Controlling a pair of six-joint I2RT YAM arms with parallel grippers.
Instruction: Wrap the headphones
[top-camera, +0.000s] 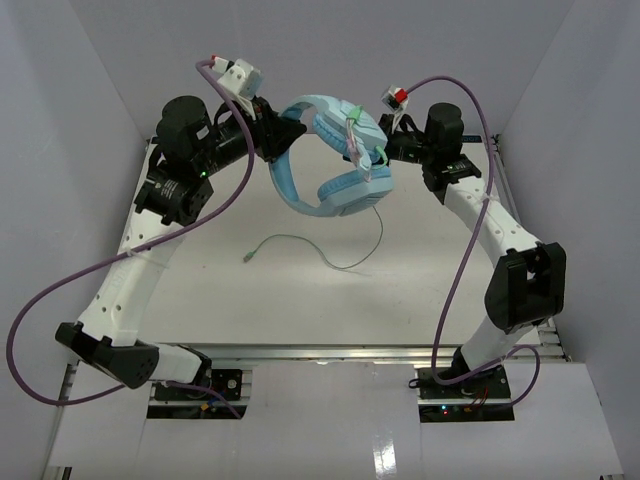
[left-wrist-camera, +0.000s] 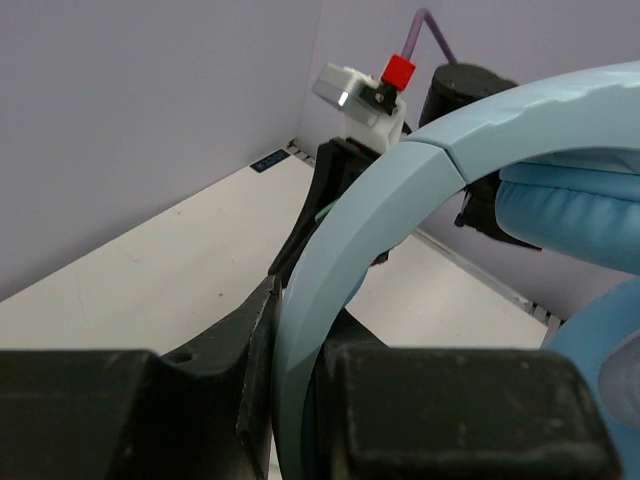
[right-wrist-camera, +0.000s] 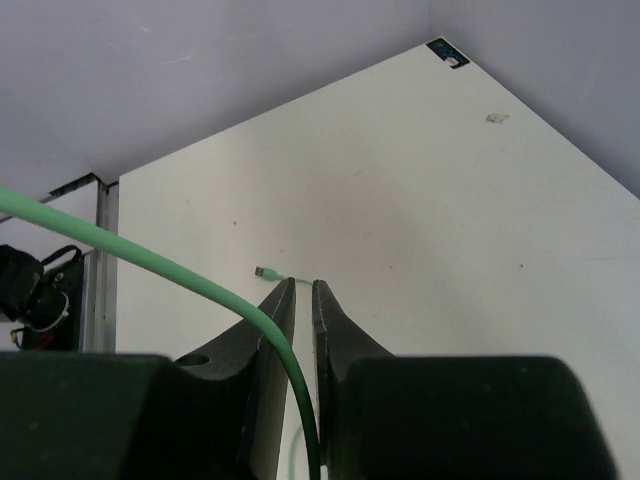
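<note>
The light blue headphones (top-camera: 340, 190) hang in the air over the back of the table. My left gripper (top-camera: 278, 135) is shut on their curved headband (left-wrist-camera: 400, 200), which runs up between the fingers (left-wrist-camera: 225, 340) in the left wrist view; an ear cup (left-wrist-camera: 570, 215) shows at the right. My right gripper (top-camera: 383, 152) is below the headphones, clear of them. Its jaws (right-wrist-camera: 303, 285) stand a narrow gap apart, with the pale-green cable (right-wrist-camera: 150, 258) running loosely between them. The cable (top-camera: 335, 262) drops in a loop to the table and ends in its plug (top-camera: 247, 258).
Grey walls close in the white table (top-camera: 250, 310) at the left, back and right. Thick purple robot cables (top-camera: 60, 290) arc beside both arms. The right arm's wrist camera (left-wrist-camera: 365, 95) is to the right of the left gripper, beyond the headphones.
</note>
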